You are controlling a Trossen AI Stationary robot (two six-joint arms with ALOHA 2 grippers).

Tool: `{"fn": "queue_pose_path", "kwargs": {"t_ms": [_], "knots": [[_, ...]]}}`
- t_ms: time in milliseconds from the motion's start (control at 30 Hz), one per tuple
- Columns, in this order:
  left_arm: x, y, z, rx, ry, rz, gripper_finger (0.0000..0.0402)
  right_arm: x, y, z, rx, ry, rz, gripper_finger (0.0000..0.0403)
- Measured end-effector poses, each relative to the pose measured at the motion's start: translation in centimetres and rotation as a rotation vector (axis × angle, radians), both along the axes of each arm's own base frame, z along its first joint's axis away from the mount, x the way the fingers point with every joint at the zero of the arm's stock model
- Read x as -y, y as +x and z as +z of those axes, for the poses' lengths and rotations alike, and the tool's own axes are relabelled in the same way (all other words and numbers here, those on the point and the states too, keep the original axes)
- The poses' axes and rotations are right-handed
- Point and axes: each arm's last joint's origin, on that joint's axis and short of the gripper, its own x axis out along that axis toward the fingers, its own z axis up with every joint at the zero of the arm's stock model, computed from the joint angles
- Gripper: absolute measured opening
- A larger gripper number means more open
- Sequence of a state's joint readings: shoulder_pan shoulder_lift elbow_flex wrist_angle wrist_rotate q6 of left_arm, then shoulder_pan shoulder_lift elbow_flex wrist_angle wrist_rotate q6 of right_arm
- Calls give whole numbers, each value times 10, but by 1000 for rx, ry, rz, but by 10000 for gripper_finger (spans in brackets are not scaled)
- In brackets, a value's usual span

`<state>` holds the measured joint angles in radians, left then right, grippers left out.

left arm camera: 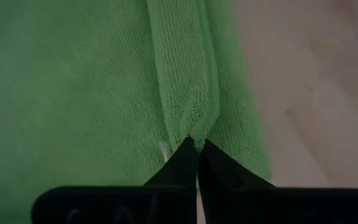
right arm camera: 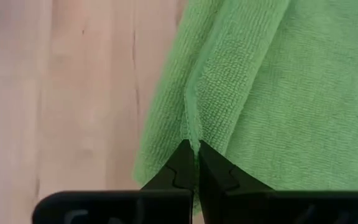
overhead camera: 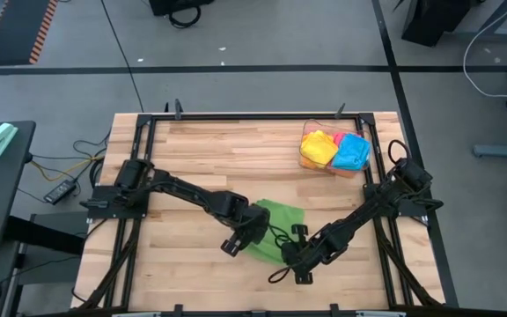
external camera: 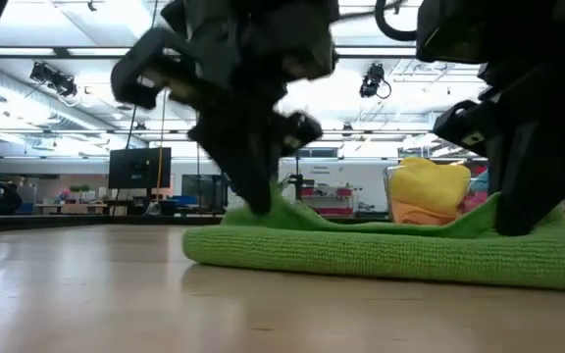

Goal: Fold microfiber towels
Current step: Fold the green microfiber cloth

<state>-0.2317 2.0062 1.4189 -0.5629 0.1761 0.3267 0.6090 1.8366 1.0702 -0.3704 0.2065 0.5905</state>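
Jaws of our left gripper (left arm camera: 196, 144) and right gripper (right arm camera: 193, 148) each pinch the green towel (overhead camera: 275, 227)'s edge; thin bites could slip mid-fold.

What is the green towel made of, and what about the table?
The green towel looks like soft microfiber cloth: fuzzy, matte, with tiny loops and a stitched hem. The table looks like pale wood planks, smooth and slightly shiny, with visible grain lines.

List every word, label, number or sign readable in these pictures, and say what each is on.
None can be read.
Green towel, pinched by the left gripper and right gripper: no visible label.
Bin of towels: no print.
Room signs and screen in the low view: too blurred to read.
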Motion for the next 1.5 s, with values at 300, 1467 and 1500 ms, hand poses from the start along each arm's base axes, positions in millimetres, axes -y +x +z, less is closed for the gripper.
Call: {"fn": "queue_pose_path", "kwargs": {"t_ms": [300, 1467, 1500], "knots": [[-1, 3, -24, -52, 73, 12, 26, 6, -2, -2, -18, -72, -12, 10], [-6, -7, 18, 41, 138, 8, 128, 24, -15, 31, 119, -152, -54, 172], [-4, -8, 14, 20, 141, 0, 126, 23, -14, 26, 130, -154, -38, 172]]}}
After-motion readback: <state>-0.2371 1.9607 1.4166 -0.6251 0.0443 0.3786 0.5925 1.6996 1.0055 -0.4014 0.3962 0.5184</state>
